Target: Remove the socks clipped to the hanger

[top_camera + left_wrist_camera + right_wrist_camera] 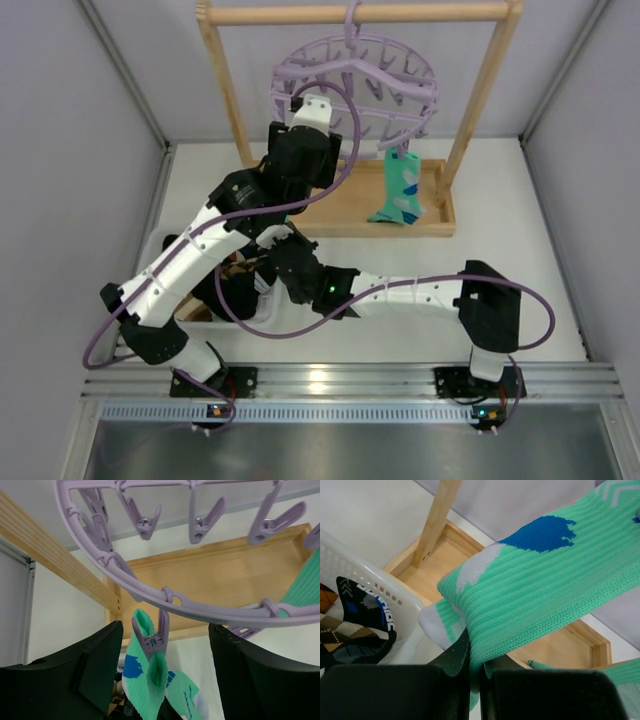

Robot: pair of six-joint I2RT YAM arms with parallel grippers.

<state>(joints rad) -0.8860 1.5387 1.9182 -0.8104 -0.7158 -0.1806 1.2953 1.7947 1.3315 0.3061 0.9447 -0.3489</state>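
At your left, the white basket [367, 577] holds a black sock [370, 612] with pale marks and a brown argyle sock [329, 632]. Your left gripper [165, 627] is up under the lavender hanger [120, 575], released. Its fingers [65, 675] stand wide on either side of a peg [152, 640] that pinches the clipped sock [142, 677], mint-teal with blue marks, and they don't touch it. Your right gripper [475, 662] is clenched on a mint-teal sock [540, 595] beside the basket; you can't tell whether it is that same one. Farther right, another mint-teal hanging sock [400, 190] dangles from the hanger over the wooden rack [345, 210] base.
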